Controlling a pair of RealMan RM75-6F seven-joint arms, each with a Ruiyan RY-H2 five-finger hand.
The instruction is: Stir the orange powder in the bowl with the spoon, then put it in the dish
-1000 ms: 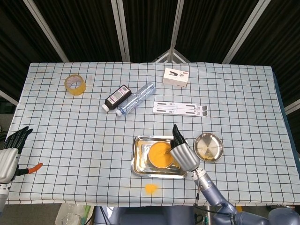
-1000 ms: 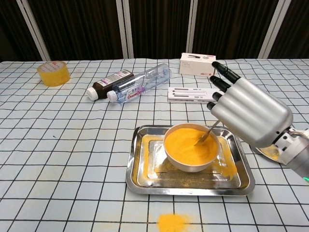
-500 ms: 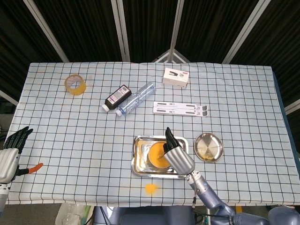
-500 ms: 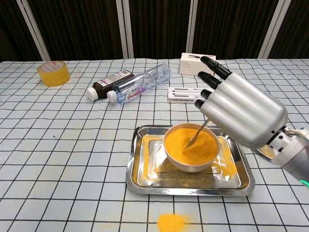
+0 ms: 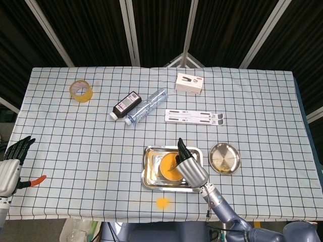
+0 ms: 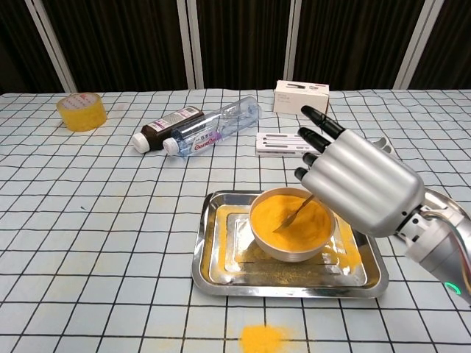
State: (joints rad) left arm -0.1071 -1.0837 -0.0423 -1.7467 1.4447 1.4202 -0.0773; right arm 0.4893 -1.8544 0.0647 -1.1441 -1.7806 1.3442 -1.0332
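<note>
A bowl (image 6: 291, 226) heaped with orange powder (image 5: 168, 165) stands on a steel tray (image 6: 221, 276). My right hand (image 6: 357, 182) hovers over the bowl's right side and holds a spoon (image 6: 292, 215) whose tip is dipped in the powder. In the head view the right hand (image 5: 188, 164) covers the bowl's right half. The round steel dish (image 5: 224, 158) lies right of the tray, with some orange powder in it. My left hand (image 5: 12, 161) hovers over the table's front left edge, fingers apart, holding nothing.
Spilled orange powder (image 6: 262, 339) lies in front of the tray and inside the tray. Further back are a clear bottle (image 6: 212, 126), a dark bottle (image 6: 166, 124), a tape roll (image 6: 81, 111), a white box (image 6: 300, 98) and a flat white pack (image 6: 283, 143). The orange-red thing at my left hand is its thumb tip.
My right hand has swept left across the bowl, dragging the spoon tip from the right of the powder toward its middle. The left hand has not moved.
</note>
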